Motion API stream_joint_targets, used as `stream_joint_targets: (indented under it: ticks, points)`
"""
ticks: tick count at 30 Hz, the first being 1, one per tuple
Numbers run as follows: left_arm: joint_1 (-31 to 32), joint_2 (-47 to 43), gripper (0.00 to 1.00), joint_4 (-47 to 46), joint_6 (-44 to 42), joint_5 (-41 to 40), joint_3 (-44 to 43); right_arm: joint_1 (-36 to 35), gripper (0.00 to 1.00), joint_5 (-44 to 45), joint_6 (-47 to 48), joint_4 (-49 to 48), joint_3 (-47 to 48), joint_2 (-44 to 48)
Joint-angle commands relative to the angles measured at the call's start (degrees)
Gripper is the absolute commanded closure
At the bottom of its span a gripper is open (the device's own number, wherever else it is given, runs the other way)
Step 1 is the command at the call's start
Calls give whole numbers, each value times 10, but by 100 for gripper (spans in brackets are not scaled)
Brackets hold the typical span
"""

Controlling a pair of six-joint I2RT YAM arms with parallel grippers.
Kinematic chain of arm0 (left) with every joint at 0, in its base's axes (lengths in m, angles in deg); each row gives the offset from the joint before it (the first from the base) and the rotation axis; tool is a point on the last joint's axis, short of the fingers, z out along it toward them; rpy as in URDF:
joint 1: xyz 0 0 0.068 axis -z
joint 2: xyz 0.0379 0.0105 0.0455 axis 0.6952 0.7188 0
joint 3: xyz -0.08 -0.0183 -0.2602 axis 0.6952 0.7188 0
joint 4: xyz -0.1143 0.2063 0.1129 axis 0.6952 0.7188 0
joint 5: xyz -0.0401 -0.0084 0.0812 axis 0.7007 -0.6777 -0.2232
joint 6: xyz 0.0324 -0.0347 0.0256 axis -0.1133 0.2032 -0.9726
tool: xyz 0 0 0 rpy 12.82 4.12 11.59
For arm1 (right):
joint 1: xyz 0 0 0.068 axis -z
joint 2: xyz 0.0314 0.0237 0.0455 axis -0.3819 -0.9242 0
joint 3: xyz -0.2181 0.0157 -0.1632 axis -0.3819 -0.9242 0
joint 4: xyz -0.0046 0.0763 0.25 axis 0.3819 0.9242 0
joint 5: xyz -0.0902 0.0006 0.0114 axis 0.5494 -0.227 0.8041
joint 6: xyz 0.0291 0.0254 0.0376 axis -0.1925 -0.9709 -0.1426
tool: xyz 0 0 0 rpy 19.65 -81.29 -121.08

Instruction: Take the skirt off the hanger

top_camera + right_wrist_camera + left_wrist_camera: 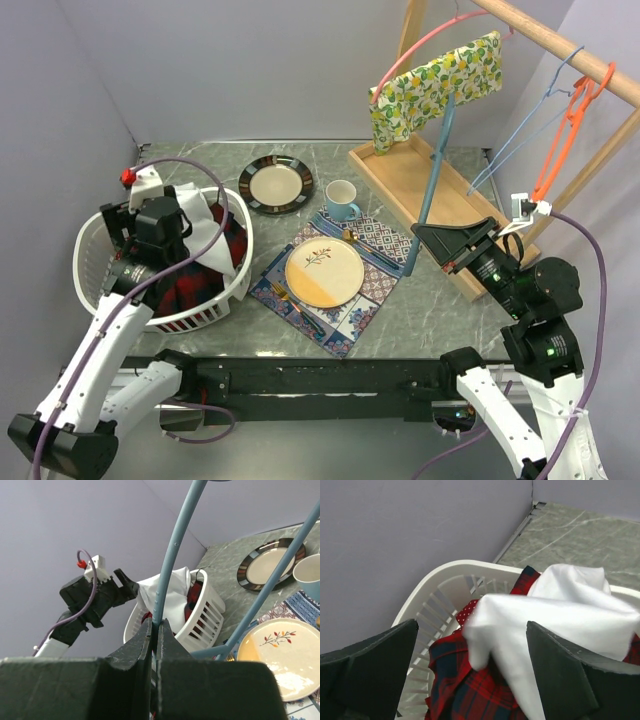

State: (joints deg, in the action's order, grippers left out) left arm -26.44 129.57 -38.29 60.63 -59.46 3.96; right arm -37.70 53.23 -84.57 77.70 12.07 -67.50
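Hovering wide open and gripping nothing, the left hand (471,626) has the white skirt (560,605) heaped just beneath it in the basket (435,580), while the right hand (156,630) pinches the bare blue hanger (172,550), so the removal looks done and next comes putting the hanger down.

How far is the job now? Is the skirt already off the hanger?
Done, it seems: the blue hanger is bare, and a white cloth, probably the skirt, lies in the basket on a plaid garment. In hand: the right pincer is shut on the hanger; the left pincer stands open over the basket, empty. Left: perhaps only setting the hanger down.
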Motion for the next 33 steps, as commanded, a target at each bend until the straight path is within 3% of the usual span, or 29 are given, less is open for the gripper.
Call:
stream_joint_targets:
  ticks: [1, 7, 12, 13, 16, 19, 21, 26, 33]
  points:
    - [-6, -35, 1, -15, 33, 29, -38, -1, 100, 7, 17, -18, 18, 11]
    - [-6, -15, 1, -55, 44, 266, -83, -1, 100, 6, 9, -28, 9, 15]
    - [-30, 94, 2, -80, 93, 324, -83, -2, 100, 3, 8, -28, 6, 16]
    - [-41, 114, 3, -80, 108, 368, -85, -1, 100, 4, 9, -28, 7, 17]
    - [-80, 173, 12, -57, 177, 418, -87, -1, 100, 4, 13, -24, 12, 20]
    - [-94, 163, 16, -58, 245, 383, -34, -1, 100, 6, 20, -15, 18, 22]
    - [-107, 142, 12, -77, 301, 332, 38, -1, 100, 7, 20, -15, 15, 27]
    - [-152, 94, 14, -119, 386, 295, 155, -1, 100, 0, 15, -19, 12, 26]
    - [-165, 98, 6, -76, 450, 265, 137, -1, 100, 5, 3, -23, 14, 23]
